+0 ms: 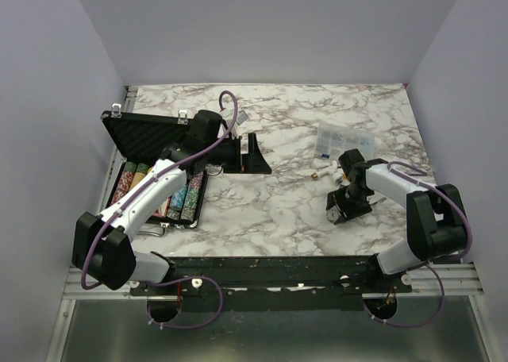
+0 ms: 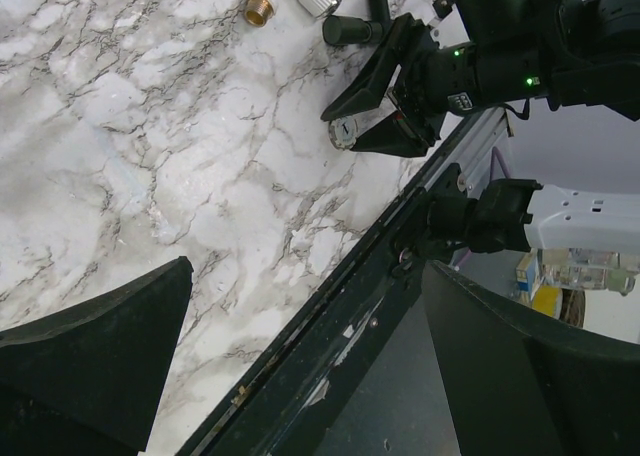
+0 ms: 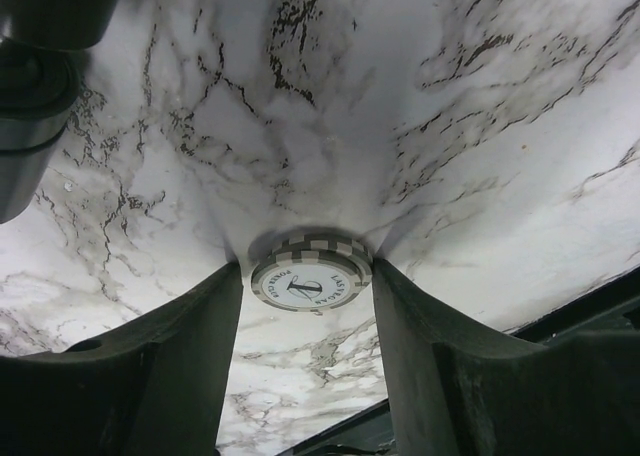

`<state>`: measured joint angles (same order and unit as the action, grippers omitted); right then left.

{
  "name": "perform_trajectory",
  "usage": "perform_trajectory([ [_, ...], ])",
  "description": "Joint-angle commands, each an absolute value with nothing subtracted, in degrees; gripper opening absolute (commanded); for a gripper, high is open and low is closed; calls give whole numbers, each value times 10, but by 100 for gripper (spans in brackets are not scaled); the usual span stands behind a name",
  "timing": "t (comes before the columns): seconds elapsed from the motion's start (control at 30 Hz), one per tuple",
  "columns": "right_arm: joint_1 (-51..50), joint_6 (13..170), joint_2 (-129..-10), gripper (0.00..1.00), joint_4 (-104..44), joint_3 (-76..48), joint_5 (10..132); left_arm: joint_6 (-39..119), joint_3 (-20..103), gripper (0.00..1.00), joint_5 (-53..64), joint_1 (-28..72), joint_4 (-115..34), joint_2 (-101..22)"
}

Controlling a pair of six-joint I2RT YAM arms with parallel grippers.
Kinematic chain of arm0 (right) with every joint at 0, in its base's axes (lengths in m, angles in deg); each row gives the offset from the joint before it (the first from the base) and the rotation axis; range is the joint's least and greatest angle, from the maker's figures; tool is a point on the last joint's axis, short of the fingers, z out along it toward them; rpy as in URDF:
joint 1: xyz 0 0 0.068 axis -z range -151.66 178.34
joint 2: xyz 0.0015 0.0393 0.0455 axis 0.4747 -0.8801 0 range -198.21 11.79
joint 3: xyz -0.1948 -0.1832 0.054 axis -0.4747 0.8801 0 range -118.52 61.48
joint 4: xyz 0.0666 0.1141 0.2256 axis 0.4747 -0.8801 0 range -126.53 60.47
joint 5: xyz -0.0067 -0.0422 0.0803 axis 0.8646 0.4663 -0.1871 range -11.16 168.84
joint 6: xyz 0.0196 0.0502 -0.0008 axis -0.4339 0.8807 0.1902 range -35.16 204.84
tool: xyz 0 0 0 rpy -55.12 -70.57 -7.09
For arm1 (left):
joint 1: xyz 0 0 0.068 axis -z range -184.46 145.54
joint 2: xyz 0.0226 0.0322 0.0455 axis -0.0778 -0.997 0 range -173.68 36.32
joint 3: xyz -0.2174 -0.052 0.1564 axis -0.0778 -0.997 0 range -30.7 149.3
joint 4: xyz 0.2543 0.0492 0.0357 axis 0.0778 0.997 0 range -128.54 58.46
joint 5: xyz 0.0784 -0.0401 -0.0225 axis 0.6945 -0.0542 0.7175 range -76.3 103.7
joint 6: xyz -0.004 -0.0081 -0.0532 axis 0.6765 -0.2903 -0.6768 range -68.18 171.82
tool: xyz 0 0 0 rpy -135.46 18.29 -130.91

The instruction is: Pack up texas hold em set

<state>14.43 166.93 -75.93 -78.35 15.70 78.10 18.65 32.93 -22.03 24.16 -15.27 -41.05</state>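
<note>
The black hinged case (image 1: 147, 136) lies open at the left of the table, with rows of coloured poker chips (image 1: 186, 197) in its tray. My left gripper (image 1: 251, 154) hovers just right of the case, wide open and empty; in its wrist view the left gripper (image 2: 305, 276) looks across the marble to the table's near edge. My right gripper (image 1: 336, 212) is down on the marble at the right, its fingers pressed against both sides of a small white round chip (image 3: 310, 279) lying flat on the table. The same chip (image 2: 343, 132) shows between those fingers in the left wrist view.
A clear plastic compartment box (image 1: 343, 140) sits behind the right gripper. A brass fitting (image 1: 317, 174) and white fittings (image 1: 343, 168) lie between them. The black rail (image 1: 270, 268) runs along the table's near edge.
</note>
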Motion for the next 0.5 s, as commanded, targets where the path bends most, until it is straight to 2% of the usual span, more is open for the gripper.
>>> perform_trajectory([
  [0.0,137,1697,-781,57,-752,211,836,197,336,96,-237,242,-152,-399],
  [0.23,134,1704,-777,49,-725,247,842,197,334,96,-238,242,-155,-401],
  [0.37,133,1693,-779,39,-716,243,843,194,330,96,-240,242,-162,-404],
  [0.47,133,1679,-772,37,-724,228,845,192,326,96,-246,242,-169,-406],
])
